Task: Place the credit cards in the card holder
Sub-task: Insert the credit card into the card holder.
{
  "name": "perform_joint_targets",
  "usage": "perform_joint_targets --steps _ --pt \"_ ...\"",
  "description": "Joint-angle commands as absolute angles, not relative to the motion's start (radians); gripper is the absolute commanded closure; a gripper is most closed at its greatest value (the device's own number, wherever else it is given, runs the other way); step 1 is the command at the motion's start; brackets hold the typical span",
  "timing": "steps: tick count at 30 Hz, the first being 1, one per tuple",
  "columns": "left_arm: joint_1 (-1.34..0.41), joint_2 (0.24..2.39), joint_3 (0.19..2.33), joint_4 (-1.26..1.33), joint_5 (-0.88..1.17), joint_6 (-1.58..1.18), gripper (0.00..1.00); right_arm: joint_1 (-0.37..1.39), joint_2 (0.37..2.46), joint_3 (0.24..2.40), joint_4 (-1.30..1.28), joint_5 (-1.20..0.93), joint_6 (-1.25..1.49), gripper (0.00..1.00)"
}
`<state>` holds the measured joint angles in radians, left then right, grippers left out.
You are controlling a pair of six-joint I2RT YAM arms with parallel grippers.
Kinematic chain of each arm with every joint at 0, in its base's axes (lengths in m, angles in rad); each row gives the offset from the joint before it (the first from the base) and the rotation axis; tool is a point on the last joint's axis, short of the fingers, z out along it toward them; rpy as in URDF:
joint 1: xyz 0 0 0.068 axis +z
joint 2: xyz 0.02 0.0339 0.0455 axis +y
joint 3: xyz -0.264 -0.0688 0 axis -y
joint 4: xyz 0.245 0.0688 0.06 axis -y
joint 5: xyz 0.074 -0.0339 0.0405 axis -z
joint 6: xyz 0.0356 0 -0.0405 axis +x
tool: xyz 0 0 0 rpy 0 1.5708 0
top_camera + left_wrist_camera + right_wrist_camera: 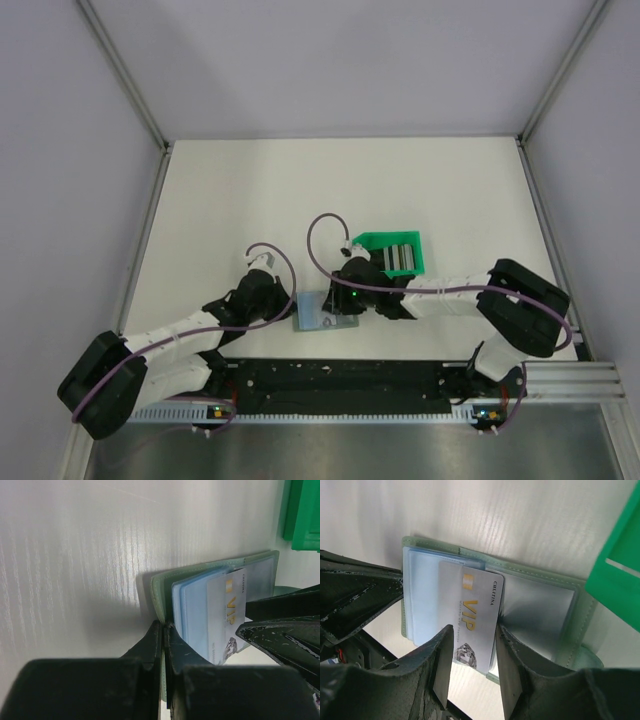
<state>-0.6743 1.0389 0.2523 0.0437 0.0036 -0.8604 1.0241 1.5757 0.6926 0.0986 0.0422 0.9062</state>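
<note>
The card holder (318, 312) lies open near the table's front edge, grey-green outside (165, 587), light blue sleeves inside (422, 605). My left gripper (164, 625) is shut on its left cover edge. A whitish credit card with gold VIP lettering (475, 605) sits partly in a sleeve, its right long edge sticking out (225, 615). My right gripper (472, 635) hovers over that edge, open, one finger at the card's right edge, the other above the card. More cards (398, 258), grey and dark, stand in the green bin.
The bright green plastic bin (395, 253) stands just behind and right of the holder, close to the right wrist (620, 575). The black rail (340, 378) runs along the near edge. White walls enclose the table on three sides.
</note>
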Motion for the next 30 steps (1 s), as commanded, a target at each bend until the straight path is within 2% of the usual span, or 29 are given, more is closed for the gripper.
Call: perform_joint_targets --steps 1,11,30 --pt "-0.673 1.054 0.265 0.021 -0.005 -0.828 1.0 1.034 1.617 0.768 0.086 0.005 0.818 0.62" --pt "-0.673 1.055 0.265 0.023 -0.005 -0.836 1.0 1.038 1.62 0.775 0.132 -0.089 0.851 0.63" --pt "-0.673 1.055 0.268 0.026 -0.005 -0.83 1.0 1.046 1.655 0.815 0.169 -0.072 0.778 0.64"
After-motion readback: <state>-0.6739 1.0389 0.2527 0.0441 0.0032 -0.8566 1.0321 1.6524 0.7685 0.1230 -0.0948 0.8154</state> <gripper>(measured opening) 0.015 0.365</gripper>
